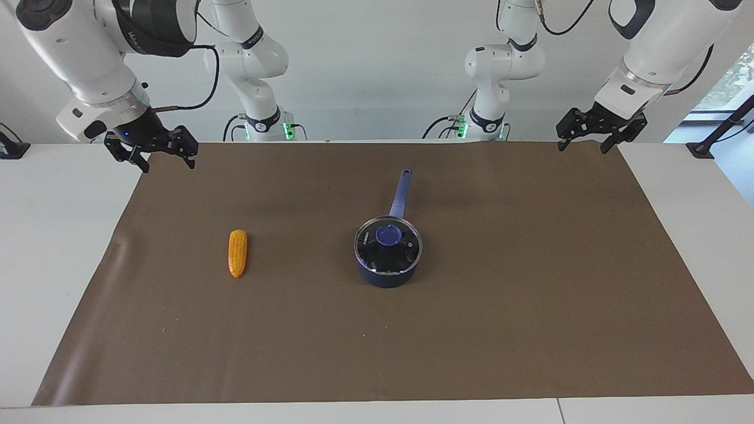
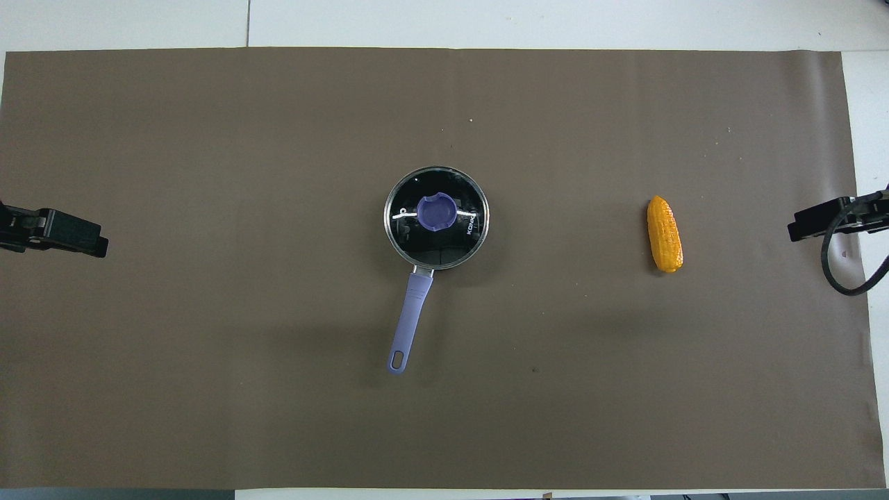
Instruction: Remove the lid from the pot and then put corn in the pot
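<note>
Left gripper hangs raised over the mat's corner by its own base, fingers apart, empty — the right gripper likewise at its corner, arm bent down, waiting. Mid-mat sits the pot, lid on, handle toward the robots; corn lies toward the right arm's end.

Facing view: taken from a high camera across the table, directed toward the 2 robot bases at the top. Overhead view: taken from high above the middle of the mat, directed straight down. Both are set well back. The brown mat, the pot and the corn are shared, turned half a turn between views.
</note>
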You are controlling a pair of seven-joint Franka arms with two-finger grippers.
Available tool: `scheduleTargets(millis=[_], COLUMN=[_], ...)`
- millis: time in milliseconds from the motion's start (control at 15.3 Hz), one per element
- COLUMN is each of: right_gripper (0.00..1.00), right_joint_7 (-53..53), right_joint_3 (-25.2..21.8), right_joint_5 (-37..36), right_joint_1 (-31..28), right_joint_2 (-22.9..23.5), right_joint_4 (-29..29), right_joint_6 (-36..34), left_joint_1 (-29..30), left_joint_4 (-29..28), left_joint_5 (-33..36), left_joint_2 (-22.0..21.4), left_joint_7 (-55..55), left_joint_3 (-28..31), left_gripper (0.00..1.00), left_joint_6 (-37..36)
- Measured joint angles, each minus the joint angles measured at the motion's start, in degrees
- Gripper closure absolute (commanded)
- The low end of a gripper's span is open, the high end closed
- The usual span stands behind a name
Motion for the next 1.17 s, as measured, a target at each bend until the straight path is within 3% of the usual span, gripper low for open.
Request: scheduleTargets(millis=[717,978,1174], right_gripper=[0.00,0.00,0.00], right_joint_7=[0.0,0.2,2.7], right_joint_3=[0.0,0.1,0.2], right_joint_5=[0.0,0.1,0.1], right_joint_1=[0.0,1.0,3.7], right_joint_2=[0.0,0.4,1.8], right_joint_4=[0.0,-3.7,-11.6], right_joint_6=[0.3,7.0,18.2], left_joint_1=[0.0,-1.1,-4.4], left_joint_4=[-0.3,-0.3,-0.3], left_joint_5=[0.0,-0.1,-0.6], left_joint_2=[0.0,0.1,0.4], left_joint_7=[0.0,-0.2,-4.8], left_joint_3=[0.0,-0.1,-0.3], left_gripper=[0.00,0.00,0.00], left_joint_6=[0.2,2.8,4.7])
